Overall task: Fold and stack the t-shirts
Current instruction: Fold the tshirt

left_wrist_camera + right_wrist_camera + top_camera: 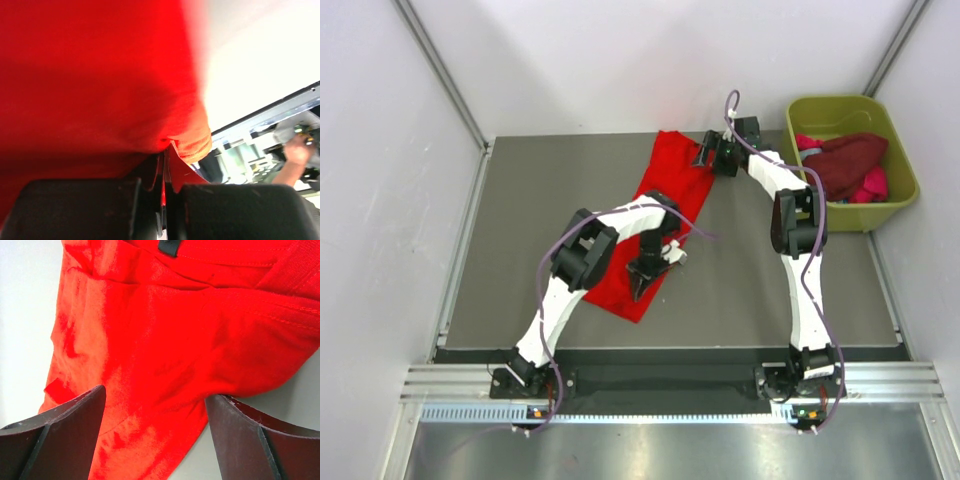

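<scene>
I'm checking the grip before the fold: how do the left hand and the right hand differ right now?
The left hand is shut, pinching cloth of the red t-shirt between its fingers. The right hand is open, with cloth showing between its fingers but nothing gripped. The left hand is at the near end of the red t-shirt and the right hand at its far end. Both are at the same garment on the table.

Dark grey table (520, 260) in front of me, flat and matte, with pale panels closing it in on three sides. One bright red t-shirt (675, 175) lies on it as a long strip, running diagonally from the far middle toward my near centre. An olive-green plastic tub (868, 216) sits at the far right corner, apart from the shirt.
</scene>
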Action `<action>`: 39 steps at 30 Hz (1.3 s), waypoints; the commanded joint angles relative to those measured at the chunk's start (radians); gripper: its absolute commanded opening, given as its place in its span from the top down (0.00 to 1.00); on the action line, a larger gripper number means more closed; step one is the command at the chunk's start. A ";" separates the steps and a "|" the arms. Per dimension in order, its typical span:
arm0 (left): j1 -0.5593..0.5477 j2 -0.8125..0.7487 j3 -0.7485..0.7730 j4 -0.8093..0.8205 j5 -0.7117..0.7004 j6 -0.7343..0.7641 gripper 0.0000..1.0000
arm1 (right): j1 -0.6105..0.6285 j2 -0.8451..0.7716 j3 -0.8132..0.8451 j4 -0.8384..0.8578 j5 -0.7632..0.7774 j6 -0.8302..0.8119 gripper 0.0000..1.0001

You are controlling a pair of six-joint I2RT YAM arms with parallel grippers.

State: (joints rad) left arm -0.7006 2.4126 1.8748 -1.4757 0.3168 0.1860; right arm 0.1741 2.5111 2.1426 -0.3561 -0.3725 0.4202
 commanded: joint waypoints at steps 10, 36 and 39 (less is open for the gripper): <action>-0.076 0.095 0.035 0.233 0.034 0.001 1.00 | 0.013 0.017 0.020 0.036 0.040 -0.038 0.19; -0.066 -0.106 -0.080 0.681 0.271 0.250 1.00 | -0.061 -0.179 -0.133 -0.046 0.104 -0.184 0.19; -0.074 0.009 0.120 0.578 0.288 0.262 1.00 | -0.084 -0.175 -0.130 -0.049 0.116 -0.201 0.19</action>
State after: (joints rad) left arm -0.7586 2.3173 1.8538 -1.1114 0.5465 0.3904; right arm 0.1238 2.4149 2.0155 -0.3996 -0.2871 0.2539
